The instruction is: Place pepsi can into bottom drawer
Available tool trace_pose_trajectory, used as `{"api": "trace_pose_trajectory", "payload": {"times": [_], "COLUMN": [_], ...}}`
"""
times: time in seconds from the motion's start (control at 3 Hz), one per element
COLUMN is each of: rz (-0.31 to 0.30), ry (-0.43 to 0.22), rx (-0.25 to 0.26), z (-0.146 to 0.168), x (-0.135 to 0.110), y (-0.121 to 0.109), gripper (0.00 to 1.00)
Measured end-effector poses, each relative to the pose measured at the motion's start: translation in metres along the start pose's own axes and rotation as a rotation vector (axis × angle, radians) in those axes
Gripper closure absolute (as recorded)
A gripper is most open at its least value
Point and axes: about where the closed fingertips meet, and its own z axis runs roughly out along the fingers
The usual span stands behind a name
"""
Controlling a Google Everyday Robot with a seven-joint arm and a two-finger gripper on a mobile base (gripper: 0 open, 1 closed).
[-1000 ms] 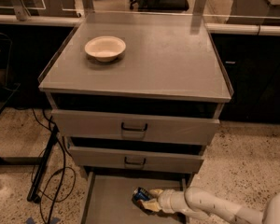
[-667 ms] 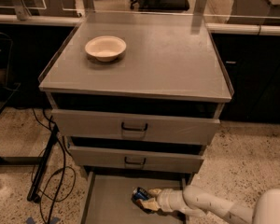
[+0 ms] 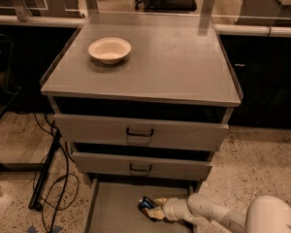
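A grey metal cabinet [image 3: 174, 67] with three drawers is seen from above and in front. The bottom drawer [image 3: 114, 208] is pulled out towards the camera, and its flat grey floor and low sides are exposed. The pepsi can [image 3: 145, 203] is found inside this drawer, towards the right of the middle, tilted with one end pointing to the upper left. Whether it rests on the drawer floor or is held just above it cannot be told. The can is seen as dark blue; its logo and lettering are too small to be read.

The gripper [image 3: 150, 208] is reached into the bottom drawer from the right, low over the floor. Its pale fingers [image 3: 155, 213] are closed around the can, one on each side, so that the can is pinched between them. The white arm [image 3: 208, 212] is extended behind the gripper towards the lower right corner.

The top drawer [image 3: 184, 135] and the middle drawer [image 3: 174, 168] are each pulled out slightly, and a dark handle is fitted at the centre of each front. A cream-white bowl [image 3: 109, 49] is set upright on the cabinet top, at the back left. Black cables [image 3: 51, 178] are laid on the speckled floor [image 3: 262, 169] to the left of the cabinet. No writing can be read anywhere.
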Motion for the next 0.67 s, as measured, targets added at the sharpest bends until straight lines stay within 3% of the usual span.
{"api": "trace_pose_trajectory", "payload": {"times": [0.67], "rz": [0.002], "ry": [-0.001], "rx": [0.004], "z": [0.0007], "x": [0.0006], "y": [-0.002], "gripper": [0.49]}}
